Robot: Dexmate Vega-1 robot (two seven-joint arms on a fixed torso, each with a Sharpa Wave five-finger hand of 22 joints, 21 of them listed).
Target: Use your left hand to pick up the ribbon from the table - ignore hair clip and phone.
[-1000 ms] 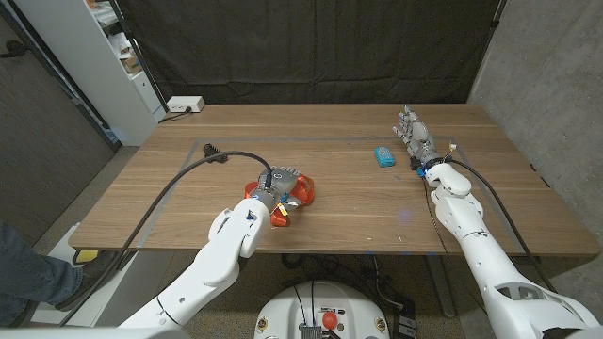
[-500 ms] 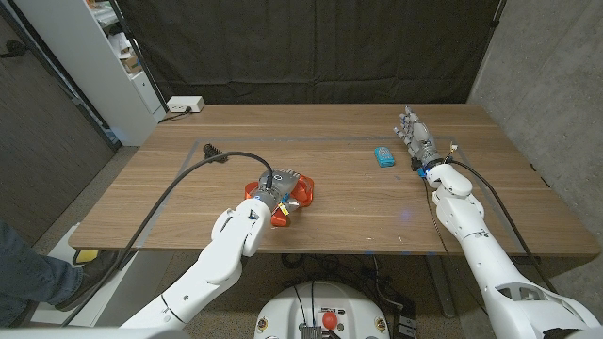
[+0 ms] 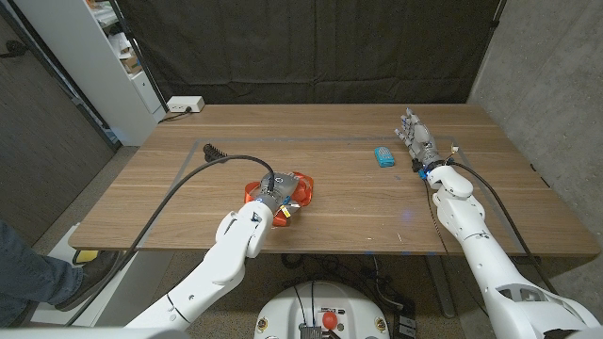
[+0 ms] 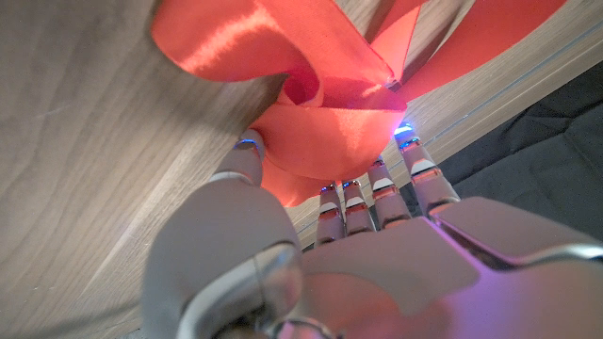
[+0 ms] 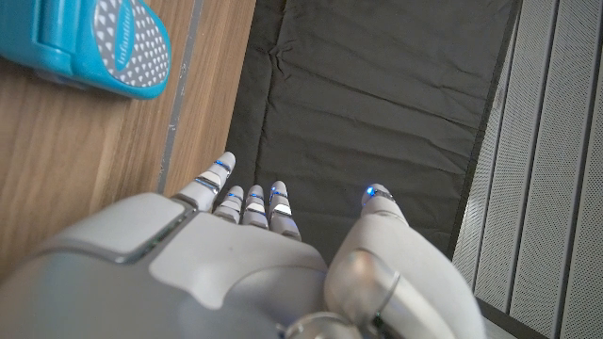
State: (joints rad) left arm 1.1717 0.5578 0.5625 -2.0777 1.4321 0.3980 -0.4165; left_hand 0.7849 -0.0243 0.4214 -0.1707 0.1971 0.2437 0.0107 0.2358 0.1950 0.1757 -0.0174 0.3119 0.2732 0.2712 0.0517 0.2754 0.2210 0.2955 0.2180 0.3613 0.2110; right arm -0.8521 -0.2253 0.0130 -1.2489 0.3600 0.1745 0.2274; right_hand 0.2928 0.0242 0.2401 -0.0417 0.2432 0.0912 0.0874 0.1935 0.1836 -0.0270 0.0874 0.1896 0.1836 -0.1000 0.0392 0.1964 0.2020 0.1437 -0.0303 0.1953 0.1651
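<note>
A red satin ribbon point(image 3: 298, 191) lies bunched on the wooden table point(image 3: 358, 212), left of centre near the front edge. My left hand point(image 3: 274, 195) sits on its near side. In the left wrist view the ribbon point(image 4: 320, 94) has a fold caught between the thumb and the curled fingertips point(image 4: 350, 186), while its loops still touch the wood. Far off at the back right, my right hand point(image 3: 416, 137) is held with its fingers stretched out and apart and nothing in them.
A teal toy phone point(image 3: 383, 155) lies just left of my right hand; the right wrist view has this toy phone point(image 5: 89, 47) close to the fingers. A black cable point(image 3: 212, 151) runs across the left part of the table. A white shelf point(image 3: 104, 56) stands at the back left.
My left hand has come down a little onto the ribbon. The right hand and the toy phone have stayed put.
</note>
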